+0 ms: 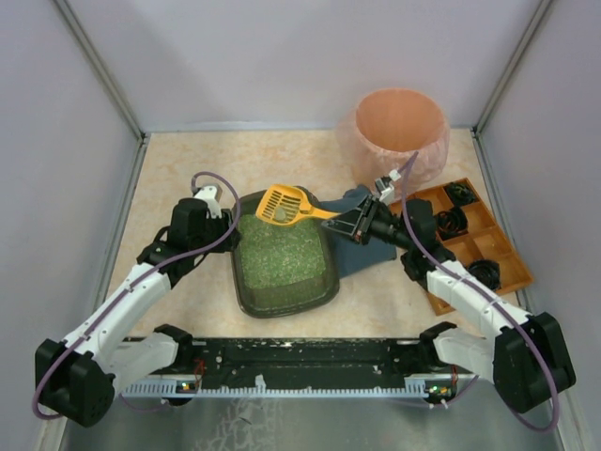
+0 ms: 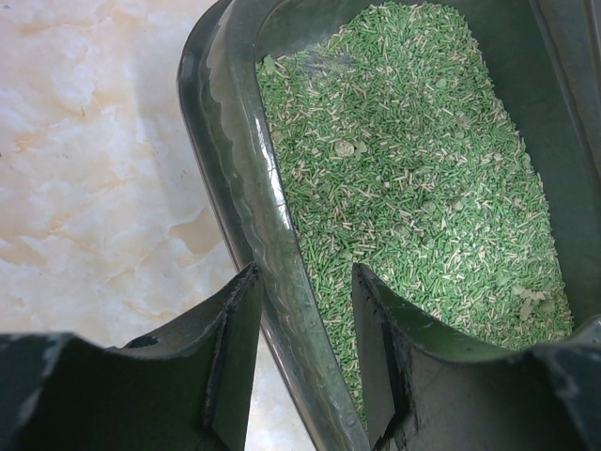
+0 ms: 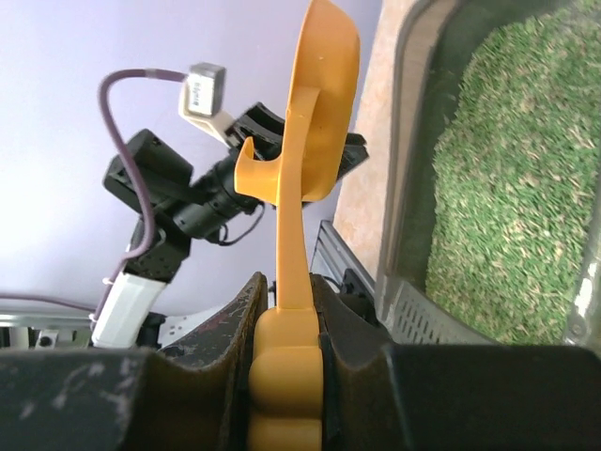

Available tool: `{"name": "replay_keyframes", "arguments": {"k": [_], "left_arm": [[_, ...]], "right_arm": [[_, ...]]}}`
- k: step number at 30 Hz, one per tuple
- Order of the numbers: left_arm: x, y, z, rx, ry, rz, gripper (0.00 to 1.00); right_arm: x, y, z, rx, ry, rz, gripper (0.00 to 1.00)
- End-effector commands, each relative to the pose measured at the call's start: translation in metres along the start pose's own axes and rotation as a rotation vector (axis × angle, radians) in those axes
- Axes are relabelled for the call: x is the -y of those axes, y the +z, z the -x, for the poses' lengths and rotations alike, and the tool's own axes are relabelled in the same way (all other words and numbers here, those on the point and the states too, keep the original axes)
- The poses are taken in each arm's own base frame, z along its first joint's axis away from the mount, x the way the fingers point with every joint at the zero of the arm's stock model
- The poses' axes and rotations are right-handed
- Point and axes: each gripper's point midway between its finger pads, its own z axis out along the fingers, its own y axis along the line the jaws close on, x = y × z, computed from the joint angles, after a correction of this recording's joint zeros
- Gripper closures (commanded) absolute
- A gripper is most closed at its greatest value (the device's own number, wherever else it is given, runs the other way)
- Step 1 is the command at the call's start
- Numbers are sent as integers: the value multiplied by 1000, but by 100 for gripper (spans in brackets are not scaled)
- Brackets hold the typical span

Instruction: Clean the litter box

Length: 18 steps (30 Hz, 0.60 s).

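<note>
Mid-table between the two arms sat the litter box [image 1: 282, 258], its long axis running from the arms' bases toward the back wall, green litter [image 2: 413, 169] inside. Its far end was hidden beneath a yellow scoop [image 1: 285, 204], and its right flank met a blue cloth [image 1: 362, 252] partly covered by the right arm. The right gripper [image 3: 286, 282] had its fingers clamped on the scoop's handle. A grey lump [image 1: 280, 214] in the scoop was too small to identify. The left gripper [image 2: 305, 272] straddled the box's left rim, one finger outside, one over the litter; it was not pinching the rim. Markings on the base rail [image 1: 300, 362] were too small to read.
</note>
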Motion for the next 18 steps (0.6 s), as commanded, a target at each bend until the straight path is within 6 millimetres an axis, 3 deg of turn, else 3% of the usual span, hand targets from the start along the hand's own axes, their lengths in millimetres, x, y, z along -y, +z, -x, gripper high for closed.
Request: {"name": "replay_keyframes", "arguments": {"k": [1, 5, 9, 13, 18], "left_arm": [[4, -3, 1, 1, -4, -14, 51], [3, -3, 2, 3, -3, -9, 51], [3, -3, 2, 5, -4, -7, 50], [3, -2, 1, 1, -4, -9, 50], [5, -2, 1, -3, -4, -14, 51]], "right_arm": [[-53, 0, 22, 34, -93, 99, 100], [-75, 1, 40, 58, -115, 107, 100], [-95, -7, 72, 118, -150, 100, 100], [-109, -32, 119, 240, -176, 67, 100], [-109, -72, 172, 408, -203, -39, 100]]}}
